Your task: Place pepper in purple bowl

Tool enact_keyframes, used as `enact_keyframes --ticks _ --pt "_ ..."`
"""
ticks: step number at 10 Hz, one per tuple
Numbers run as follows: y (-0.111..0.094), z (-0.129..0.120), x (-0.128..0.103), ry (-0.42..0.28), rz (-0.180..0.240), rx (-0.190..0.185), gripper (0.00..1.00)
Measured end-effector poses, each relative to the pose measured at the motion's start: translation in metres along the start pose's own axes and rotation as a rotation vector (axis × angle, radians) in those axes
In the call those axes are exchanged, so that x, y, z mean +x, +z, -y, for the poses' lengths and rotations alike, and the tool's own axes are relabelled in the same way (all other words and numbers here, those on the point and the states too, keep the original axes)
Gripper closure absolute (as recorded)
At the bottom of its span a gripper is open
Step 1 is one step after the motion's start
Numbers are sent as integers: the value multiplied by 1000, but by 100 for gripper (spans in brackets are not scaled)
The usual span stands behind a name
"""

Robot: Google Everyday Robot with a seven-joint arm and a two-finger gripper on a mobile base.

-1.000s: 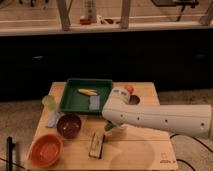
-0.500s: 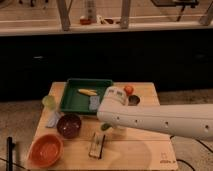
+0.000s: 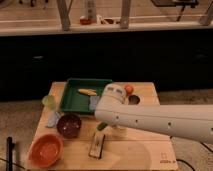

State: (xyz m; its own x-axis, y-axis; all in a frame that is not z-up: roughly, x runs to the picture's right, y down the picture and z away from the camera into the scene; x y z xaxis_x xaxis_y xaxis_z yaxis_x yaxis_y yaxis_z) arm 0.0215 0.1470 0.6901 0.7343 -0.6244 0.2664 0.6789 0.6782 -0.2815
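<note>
The arm reaches in from 3 o'clock across the desk [image 3: 135,155], its claw [image 3: 101,125] hanging high just right of the bowl [image 3: 69,125]. A bit of green shows at the claw's tip, which I take to be the pepper [image 3: 102,126], so the claw seems closed on it, though the grip itself is hard to make out. The bowl sits at about 9 o'clock from the claw, near but not beneath it, so a short move that way looks needed before release. The green tray [image 3: 75,102] with a yellow piece [image 3: 87,92] lies at 12 o'clock, the orange bowl [image 3: 46,150] at 7 o'clock.
</note>
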Motion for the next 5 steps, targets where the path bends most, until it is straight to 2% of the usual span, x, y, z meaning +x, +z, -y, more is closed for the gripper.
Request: enact_keyframes --ticks 5 --pt "-5 27 -16 -102 53 15 100"
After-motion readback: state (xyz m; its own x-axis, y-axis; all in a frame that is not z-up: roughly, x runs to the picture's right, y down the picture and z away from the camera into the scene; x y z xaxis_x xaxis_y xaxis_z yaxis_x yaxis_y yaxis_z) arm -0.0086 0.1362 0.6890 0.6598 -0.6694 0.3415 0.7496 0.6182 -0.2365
